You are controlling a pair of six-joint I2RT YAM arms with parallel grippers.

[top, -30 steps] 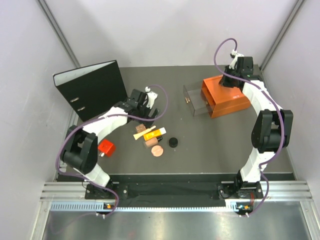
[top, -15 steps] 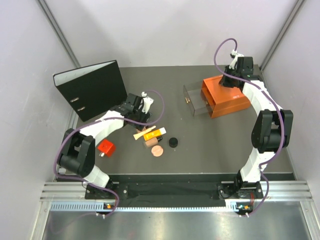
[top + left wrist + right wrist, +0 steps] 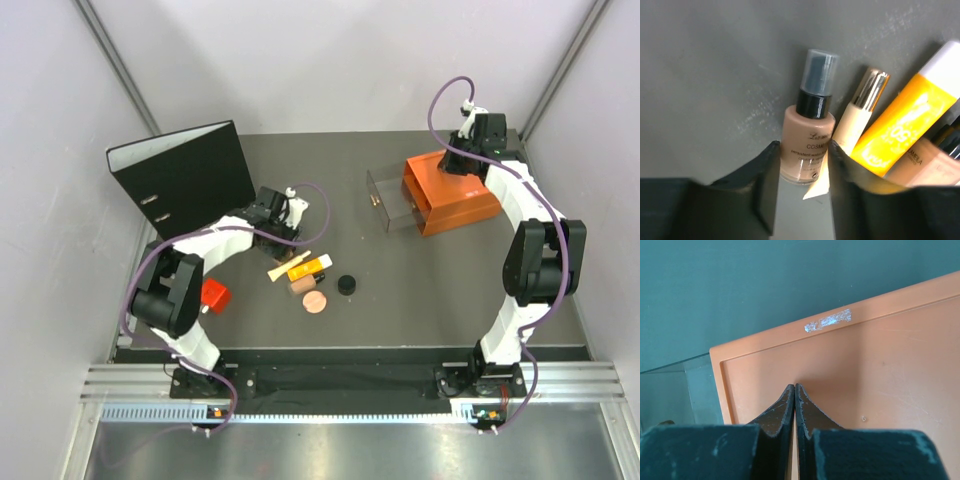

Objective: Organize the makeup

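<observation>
1 shift: left elbow (image 3: pixel 162 300) swung inward | left hand (image 3: pixel 801 150) brought to foundation bottle (image 3: pixel 807 127) | right hand (image 3: pixel 794 389) together, unmoved

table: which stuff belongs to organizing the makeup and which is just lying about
Job: yellow tube, cream stick, foundation bottle, compact, black jar; probably the orange box too.
Lying about: binder, red block.

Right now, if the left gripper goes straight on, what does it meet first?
Can't be told for sure: the foundation bottle is lined up with the fingers of the left gripper, but depth is unclear, so it may be met next or be between them already.
</observation>
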